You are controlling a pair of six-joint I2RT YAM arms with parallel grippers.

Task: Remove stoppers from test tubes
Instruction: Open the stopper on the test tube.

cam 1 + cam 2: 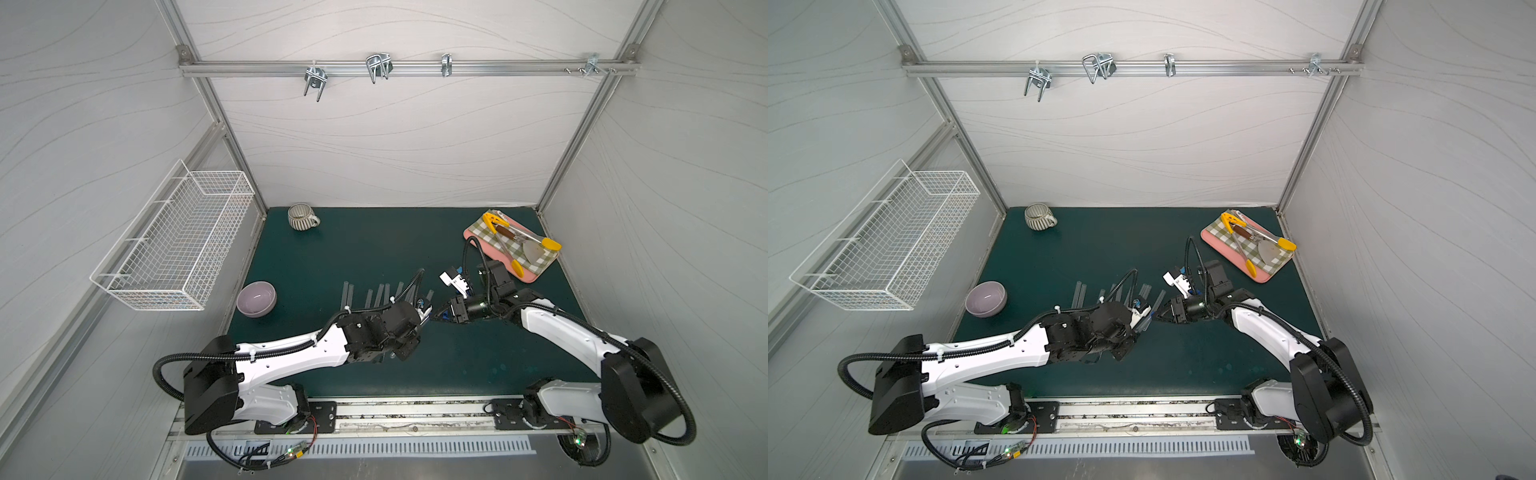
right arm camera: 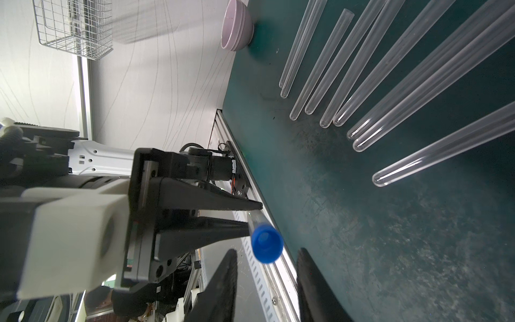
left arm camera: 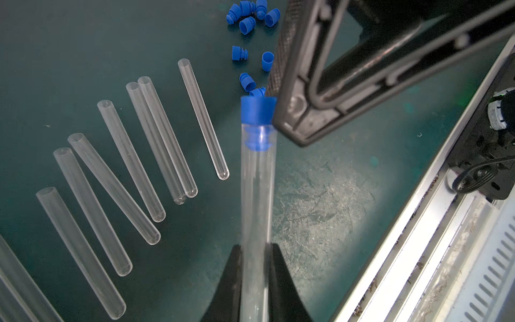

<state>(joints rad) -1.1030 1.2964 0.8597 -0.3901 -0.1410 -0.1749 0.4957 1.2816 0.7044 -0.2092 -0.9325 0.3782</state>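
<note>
The left gripper (image 3: 255, 246) is clamped tight on the lower part of a clear test tube (image 3: 257, 195), which runs straight out past its fingertips over the green mat (image 3: 320, 209). A bright blue stopper (image 3: 257, 110) sits plugged in the tube's far mouth, its ribbed end visible inside the glass. The right gripper (image 2: 266, 251) faces that end head-on with its jaws partly open, one black finger (image 2: 223, 281) on each side of the stopper's cap. A finger lies right against the cap in the left wrist view, but whether the pads press it cannot be told. To one side of the held tube, empty test tubes (image 3: 132, 161) lie fanned out on the mat, some touching. Beyond the capped end, loose stoppers (image 3: 247, 24) lie scattered and clustered.
</note>
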